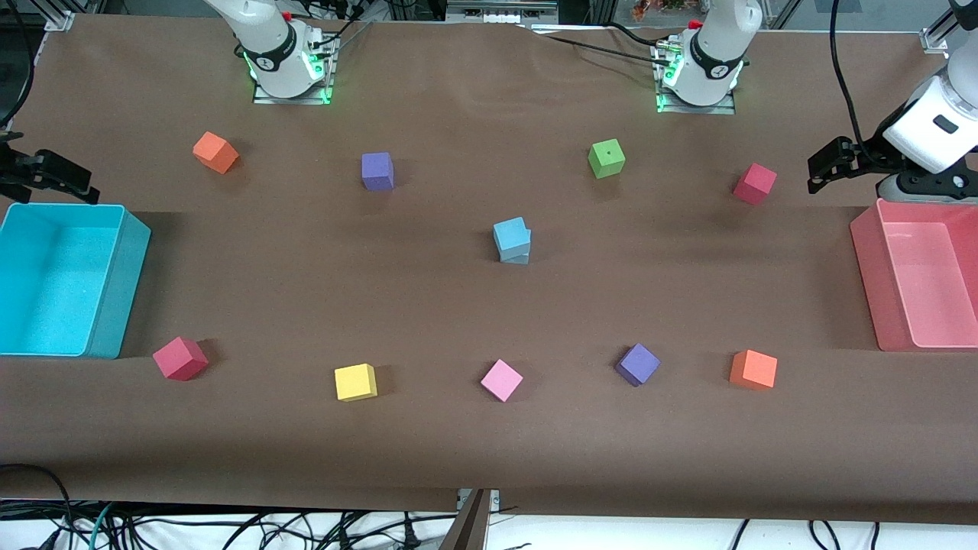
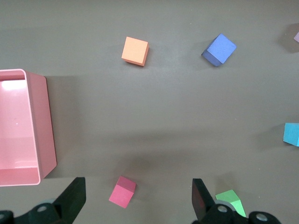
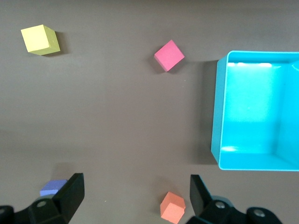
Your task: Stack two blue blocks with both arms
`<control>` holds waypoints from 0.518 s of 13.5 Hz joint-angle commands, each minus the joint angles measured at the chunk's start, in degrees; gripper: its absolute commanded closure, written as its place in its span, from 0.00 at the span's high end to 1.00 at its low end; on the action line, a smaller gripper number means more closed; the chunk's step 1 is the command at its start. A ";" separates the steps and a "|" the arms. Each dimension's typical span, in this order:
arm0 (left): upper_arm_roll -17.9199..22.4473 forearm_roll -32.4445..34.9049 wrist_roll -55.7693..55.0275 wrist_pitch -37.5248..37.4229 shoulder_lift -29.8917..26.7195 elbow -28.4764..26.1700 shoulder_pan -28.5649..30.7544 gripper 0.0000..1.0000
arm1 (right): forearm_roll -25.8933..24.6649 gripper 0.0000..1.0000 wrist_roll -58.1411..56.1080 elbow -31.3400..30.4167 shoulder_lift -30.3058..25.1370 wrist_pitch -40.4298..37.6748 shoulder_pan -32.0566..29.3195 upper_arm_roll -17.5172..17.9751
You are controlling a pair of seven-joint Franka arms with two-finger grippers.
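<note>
The two blue blocks are stacked in the middle of the table. The upper one (image 1: 510,234) sits slightly twisted on the lower one (image 1: 517,257). One edge of the stack shows in the left wrist view (image 2: 291,134). My left gripper (image 1: 827,164) hangs open and empty above the table beside the pink bin, over a red cube (image 2: 122,192); in its wrist view (image 2: 138,189) the jaws stand wide apart. My right gripper (image 1: 53,177) hangs open and empty by the cyan bin; its wrist view (image 3: 135,189) shows an orange cube (image 3: 172,207) below.
A cyan bin (image 1: 114,283) stands at the right arm's end and a pink bin (image 1: 867,283) at the left arm's end. Loose cubes lie around: orange (image 1: 215,152), purple (image 1: 377,170), green (image 1: 607,158), red (image 1: 754,183), red (image 1: 179,358), yellow (image 1: 355,382), pink (image 1: 501,380), purple (image 1: 637,363), orange (image 1: 752,370).
</note>
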 commanded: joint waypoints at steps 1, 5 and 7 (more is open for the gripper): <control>-0.52 0.60 0.73 -1.32 0.64 1.75 0.69 1.00 | -0.72 1.00 1.11 -3.04 -1.49 -0.19 -1.69 1.15; -0.43 0.69 1.08 -1.15 0.55 1.40 1.56 1.00 | -2.21 1.00 4.00 -3.93 -1.49 -0.62 -1.95 3.87; -0.43 0.78 0.82 -1.23 0.11 1.48 1.30 1.00 | -1.95 1.00 8.58 -3.93 -1.23 -1.33 -1.95 3.97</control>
